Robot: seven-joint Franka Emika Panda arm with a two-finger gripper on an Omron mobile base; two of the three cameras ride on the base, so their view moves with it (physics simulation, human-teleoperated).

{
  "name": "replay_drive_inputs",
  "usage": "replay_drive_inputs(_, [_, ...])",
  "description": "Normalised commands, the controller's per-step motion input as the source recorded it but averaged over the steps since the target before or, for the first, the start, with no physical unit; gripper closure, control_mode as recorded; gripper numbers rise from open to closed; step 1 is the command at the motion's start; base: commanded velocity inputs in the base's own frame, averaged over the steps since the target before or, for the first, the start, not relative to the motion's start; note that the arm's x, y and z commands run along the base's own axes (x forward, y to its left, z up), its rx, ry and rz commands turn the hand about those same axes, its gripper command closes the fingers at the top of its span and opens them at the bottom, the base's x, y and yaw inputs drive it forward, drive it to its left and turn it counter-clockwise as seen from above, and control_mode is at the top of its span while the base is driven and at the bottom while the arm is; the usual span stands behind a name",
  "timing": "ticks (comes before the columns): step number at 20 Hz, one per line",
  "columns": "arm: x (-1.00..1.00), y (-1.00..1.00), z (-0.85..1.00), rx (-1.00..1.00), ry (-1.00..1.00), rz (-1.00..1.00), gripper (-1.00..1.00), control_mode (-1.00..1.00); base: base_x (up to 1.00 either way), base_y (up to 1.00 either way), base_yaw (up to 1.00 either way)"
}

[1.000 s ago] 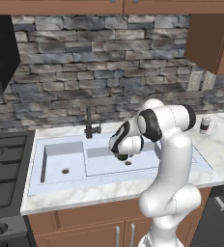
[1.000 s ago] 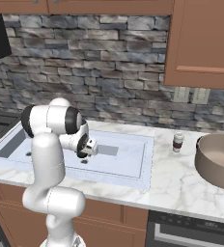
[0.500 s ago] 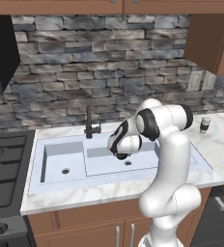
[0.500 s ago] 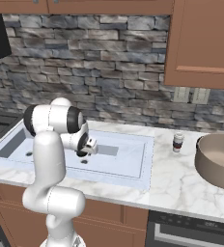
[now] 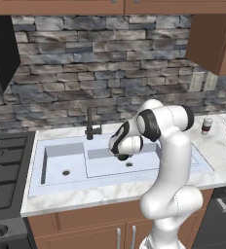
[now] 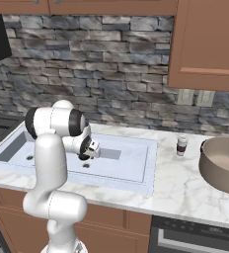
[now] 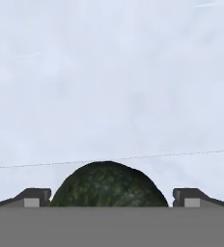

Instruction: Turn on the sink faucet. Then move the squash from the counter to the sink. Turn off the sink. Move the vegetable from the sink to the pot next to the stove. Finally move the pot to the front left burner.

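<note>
the hand (image 7: 109, 195) hangs low over the large bowl of the sink (image 5: 183, 146), fingers spread wide with the round squash (image 7: 109, 185) lying squarely between them and no grip yet visible, so the hand looks centred for closing.

Marble counter (image 6: 185, 185) carries sink (image 6: 131, 170), pot (image 6: 222, 165), small jar (image 6: 182, 145).

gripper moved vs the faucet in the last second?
Barely, if at all. In the left base view the gripper sits at the same spot right of the sink faucet, over the sink.
</note>
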Motion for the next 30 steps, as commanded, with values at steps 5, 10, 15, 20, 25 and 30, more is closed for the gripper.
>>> replay_drive_inputs(5, [-0.19,0.0,-0.09,0.0,0.0,0.0,-1.0,-1.0,0.0,0.0,0.0])
replay_drive_inputs(10, [-0.18,0.0,-0.14,0.0,0.0,0.0,-1.0,-1.0,0.0,0.0,0.0])
replay_drive_inputs(15, [-0.14,0.0,-0.15,0.0,0.0,-0.01,-1.0,-1.0,0.0,0.0,0.0])
replay_drive_inputs(20, [-0.11,0.0,-0.17,0.0,0.0,0.0,-1.0,-1.0,0.0,0.0,0.0])
replay_drive_inputs(25, [-0.15,0.0,-0.21,0.0,0.0,-0.01,1.0,-1.0,0.0,0.0,0.0])
replay_drive_inputs(30, [-0.08,0.02,-0.18,0.0,0.02,-0.02,1.0,-1.0,0.0,0.0,0.0])
